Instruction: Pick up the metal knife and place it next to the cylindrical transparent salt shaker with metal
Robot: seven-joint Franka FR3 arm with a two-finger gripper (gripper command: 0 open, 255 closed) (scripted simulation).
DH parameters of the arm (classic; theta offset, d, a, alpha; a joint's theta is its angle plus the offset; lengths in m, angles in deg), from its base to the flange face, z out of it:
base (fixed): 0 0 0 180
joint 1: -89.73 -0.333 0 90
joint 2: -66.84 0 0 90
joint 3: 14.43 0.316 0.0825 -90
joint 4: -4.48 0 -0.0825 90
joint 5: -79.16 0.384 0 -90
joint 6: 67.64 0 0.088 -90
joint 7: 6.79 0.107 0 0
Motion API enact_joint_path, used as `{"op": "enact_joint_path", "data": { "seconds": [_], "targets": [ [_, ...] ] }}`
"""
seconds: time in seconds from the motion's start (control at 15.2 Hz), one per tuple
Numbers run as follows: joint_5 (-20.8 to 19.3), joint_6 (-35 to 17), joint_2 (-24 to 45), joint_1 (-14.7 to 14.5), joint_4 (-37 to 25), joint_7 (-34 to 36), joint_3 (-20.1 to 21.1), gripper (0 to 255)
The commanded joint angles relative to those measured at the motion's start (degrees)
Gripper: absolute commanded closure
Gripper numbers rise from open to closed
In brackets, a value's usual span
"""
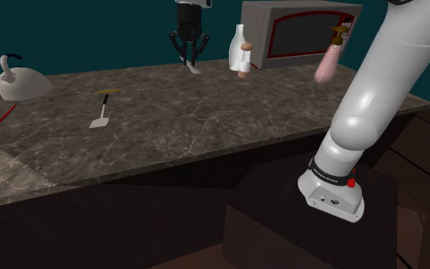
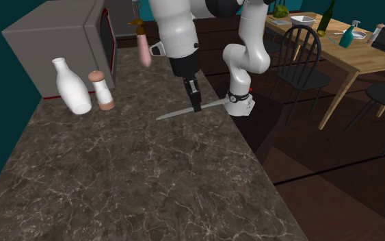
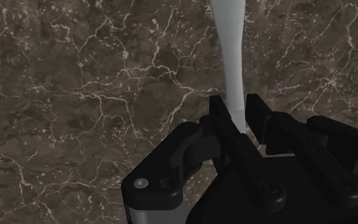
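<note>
The grey knife is clasped in the black pincer, whose two fingers stand narrow and press on either side of it somewhere along its middle. It lies close to level and well above the dark marbled bench. In the second exterior view its long axis runs from lower left to upper right: the lower-left end tapers to a point out over the bench, and the other end reaches past the bench's edge towards the foot of the white arm. From the wrist view, the pale length of the knife stretches straight away from the fingers across the veined stone. In the shoulder view the pincer hangs at the far side of the bench with a short piece of the knife showing under it. The salt shaker, pinkish with a brown top, stands upright to the second exterior view's left of the knife, apart from it, and just beside a white bottle. Behind the two sits a grey microwave with a red-framed door, and a tilted pink bottle shows near it. At the shoulder view's left, well apart from all this, lie a spatula, a thin red stick and a white rounded vessel.
</note>
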State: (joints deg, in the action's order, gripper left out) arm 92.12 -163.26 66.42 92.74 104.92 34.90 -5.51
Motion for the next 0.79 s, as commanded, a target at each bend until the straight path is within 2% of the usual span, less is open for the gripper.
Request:
{"op": "enact_joint_path", "data": {
  "seconds": [0.0,0.4,0.73],
  "targets": [
    [-0.06,1.58,0.15,0.02,-1.74,0.32,-0.02,255],
    [-0.19,6.09,0.75,0.07,-6.94,1.26,-0.07,255],
    [-0.57,7.5,-1.45,3.49,-4.66,-5.5,-3.56,255]
  ]
}}
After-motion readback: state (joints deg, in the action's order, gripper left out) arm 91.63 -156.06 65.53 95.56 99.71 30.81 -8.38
